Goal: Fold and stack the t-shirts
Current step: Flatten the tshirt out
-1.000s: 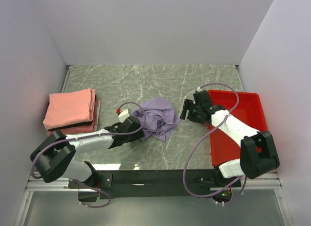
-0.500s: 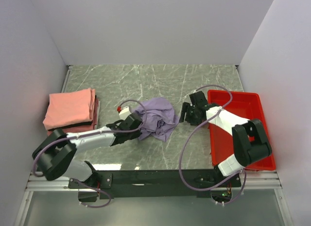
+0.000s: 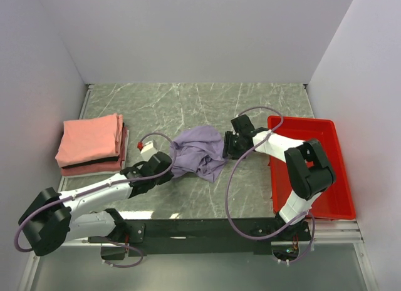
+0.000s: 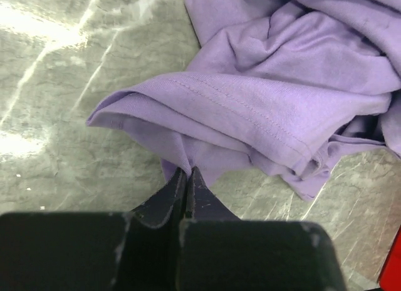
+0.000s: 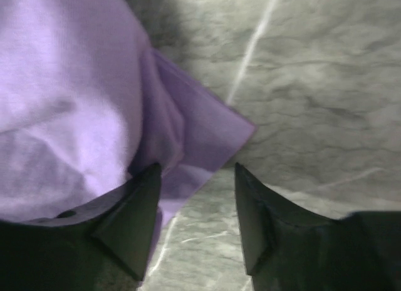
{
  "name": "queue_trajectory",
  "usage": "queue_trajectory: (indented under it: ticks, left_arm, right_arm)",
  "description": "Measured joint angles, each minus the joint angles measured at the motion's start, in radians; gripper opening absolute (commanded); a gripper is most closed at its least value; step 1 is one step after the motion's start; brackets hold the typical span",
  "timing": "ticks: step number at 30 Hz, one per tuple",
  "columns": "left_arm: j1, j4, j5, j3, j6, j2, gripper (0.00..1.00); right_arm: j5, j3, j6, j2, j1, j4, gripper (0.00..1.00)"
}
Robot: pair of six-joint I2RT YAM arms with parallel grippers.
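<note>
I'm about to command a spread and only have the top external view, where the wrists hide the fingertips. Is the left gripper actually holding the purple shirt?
Observer: Yes. The left wrist view shows the left gripper shut on a pinch of the purple shirt at its near edge.
Operator: And the other one?
Observer: The right wrist view shows the right gripper open, its fingers either side of a flat corner of the shirt lying on the marble table, with nothing pinched yet.
</note>
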Motion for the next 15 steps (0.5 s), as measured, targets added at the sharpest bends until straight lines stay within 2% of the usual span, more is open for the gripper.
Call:
queue_trajectory:
  ticks: [1, 2, 4, 5, 7, 15]
  left_arm:
    - [0.000, -0.003, -0.005, -0.002, -0.001, -0.007, 0.01]
    - [0.000, -0.005, -0.007, -0.004, -0.001, -0.011, 0.01]
    - [0.000, -0.008, -0.010, -0.009, -0.001, -0.023, 0.01]
    - [0.000, -0.009, -0.011, -0.011, -0.002, -0.028, 0.01]
    - [0.000, -0.014, -0.016, -0.011, -0.002, -0.034, 0.01]
    - [0.000, -0.076, -0.080, -0.011, -0.005, -0.080, 0.01]
  right_arm:
    - [-0.013, 0.000, 0.003, 0.000, 0.000, 0.005, 0.53]
    - [-0.019, 0.000, 0.004, 0.001, 0.002, 0.010, 0.39]
    - [-0.034, 0.000, 0.006, 0.003, 0.004, 0.019, 0.24]
    - [-0.037, 0.000, 0.009, 0.005, 0.005, 0.021, 0.09]
    - [-0.042, 0.000, 0.015, 0.006, 0.007, 0.024, 0.01]
    - [0.011, -0.002, 0.014, -0.051, 0.008, 0.032, 0.00]
